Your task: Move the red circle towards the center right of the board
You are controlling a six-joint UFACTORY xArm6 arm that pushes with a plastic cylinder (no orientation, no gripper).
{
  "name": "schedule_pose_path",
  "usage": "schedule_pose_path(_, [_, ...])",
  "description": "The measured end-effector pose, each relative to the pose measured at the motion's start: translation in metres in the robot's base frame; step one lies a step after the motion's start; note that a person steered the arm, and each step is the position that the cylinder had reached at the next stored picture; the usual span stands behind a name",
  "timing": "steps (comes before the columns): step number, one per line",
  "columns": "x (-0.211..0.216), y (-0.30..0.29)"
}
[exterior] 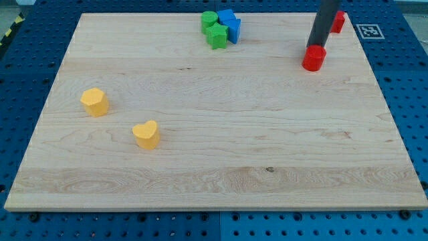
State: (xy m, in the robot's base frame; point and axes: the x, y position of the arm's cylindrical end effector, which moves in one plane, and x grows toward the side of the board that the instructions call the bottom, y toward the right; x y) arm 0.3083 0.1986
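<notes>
A red circle block [313, 59] sits on the wooden board [221, 134] near the view's upper right. My dark rod comes down from the view's top, and my tip [315, 47] rests at the top edge of the red circle, touching it. A second red block [338, 21] lies at the view's top right, partly hidden behind the rod; its shape cannot be made out.
Two green blocks [213, 29] and two blue blocks [229, 24] cluster at the view's top centre. A yellow block [95, 102] and a yellow heart block [146, 134] lie at the view's left. A marker tag [369, 30] lies off the board's top right corner.
</notes>
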Motion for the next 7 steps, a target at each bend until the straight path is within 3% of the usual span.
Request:
schedule_pose_path(3, [0.012,-0.005])
schedule_pose_path(4, [0.012,-0.041])
schedule_pose_path(7, [0.054,-0.039])
